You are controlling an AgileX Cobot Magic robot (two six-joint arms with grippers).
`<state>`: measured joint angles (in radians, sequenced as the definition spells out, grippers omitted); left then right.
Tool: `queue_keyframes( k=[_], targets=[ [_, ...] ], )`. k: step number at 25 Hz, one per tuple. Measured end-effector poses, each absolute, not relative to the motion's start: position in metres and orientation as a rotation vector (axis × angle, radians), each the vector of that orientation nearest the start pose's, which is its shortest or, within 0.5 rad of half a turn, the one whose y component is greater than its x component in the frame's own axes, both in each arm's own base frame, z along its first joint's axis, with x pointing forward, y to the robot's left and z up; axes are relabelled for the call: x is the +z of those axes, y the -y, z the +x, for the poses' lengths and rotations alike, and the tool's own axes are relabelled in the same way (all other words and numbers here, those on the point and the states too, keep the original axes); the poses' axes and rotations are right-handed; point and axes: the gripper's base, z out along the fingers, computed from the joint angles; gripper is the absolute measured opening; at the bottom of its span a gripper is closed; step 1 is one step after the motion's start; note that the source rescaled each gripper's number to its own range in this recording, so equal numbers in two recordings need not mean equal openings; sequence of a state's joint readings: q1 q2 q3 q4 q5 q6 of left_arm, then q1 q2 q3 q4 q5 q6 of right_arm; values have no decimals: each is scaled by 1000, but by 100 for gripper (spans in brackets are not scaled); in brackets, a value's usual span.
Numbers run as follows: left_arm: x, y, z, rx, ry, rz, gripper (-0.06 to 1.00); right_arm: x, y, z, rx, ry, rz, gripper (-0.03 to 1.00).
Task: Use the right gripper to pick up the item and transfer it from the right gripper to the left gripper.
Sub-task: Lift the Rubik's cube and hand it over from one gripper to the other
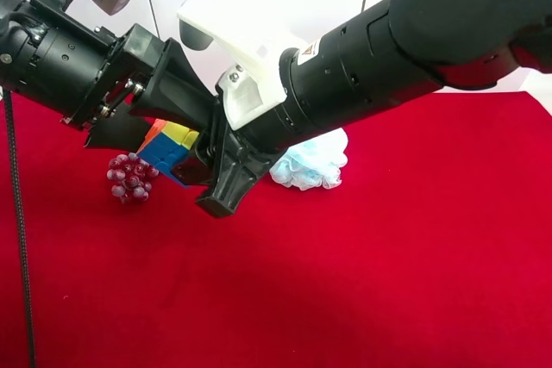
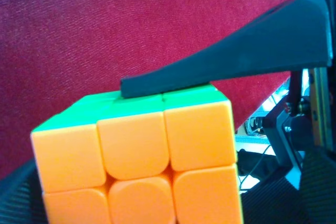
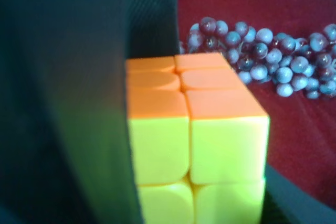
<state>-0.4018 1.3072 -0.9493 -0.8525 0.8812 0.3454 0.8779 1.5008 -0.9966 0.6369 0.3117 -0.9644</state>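
A colour cube (image 1: 172, 151) hangs in the air between the two arms. The right wrist view shows its orange and yellow faces (image 3: 210, 129), the left wrist view its orange and green faces (image 2: 142, 166). My right gripper (image 1: 203, 174), on the arm at the exterior high view's right, is shut on the cube. One of its fingers (image 3: 63, 103) presses a side face, and one lies on the green face (image 2: 236, 61). My left gripper (image 1: 172, 127) is open, with its fingers spread on either side of the cube.
A bunch of dark purple grapes (image 1: 131, 178) lies on the red cloth (image 1: 388, 282) just below the cube and also shows in the right wrist view (image 3: 273, 61). A pale blue bath puff (image 1: 312, 163) lies behind the right arm. A black cable (image 1: 17, 230) hangs at the left edge.
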Motion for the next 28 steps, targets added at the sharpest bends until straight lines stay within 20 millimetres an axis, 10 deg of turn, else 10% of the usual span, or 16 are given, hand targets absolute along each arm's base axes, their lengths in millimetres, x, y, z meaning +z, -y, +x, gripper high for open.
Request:
queue_keyframes(
  k=[9, 18, 20, 23, 28],
  targets=[
    [298, 146, 214, -1007, -2551, 440, 5, 271, -263, 196, 498, -1804, -1376, 0],
    [298, 146, 214, -1008, -2552, 436, 5, 271, -263, 196, 498, -1804, -1376, 0],
    [298, 147, 214, -1016, -2551, 437, 1, 271, -263, 196, 497, -1803, -1375, 18],
    [298, 148, 212, -1043, -2559, 443, 0, 270, -263, 198, 490, -1801, -1367, 77],
    [298, 149, 211, -1046, -2561, 448, 0, 270, -263, 198, 490, -1801, -1367, 98]
  ],
)
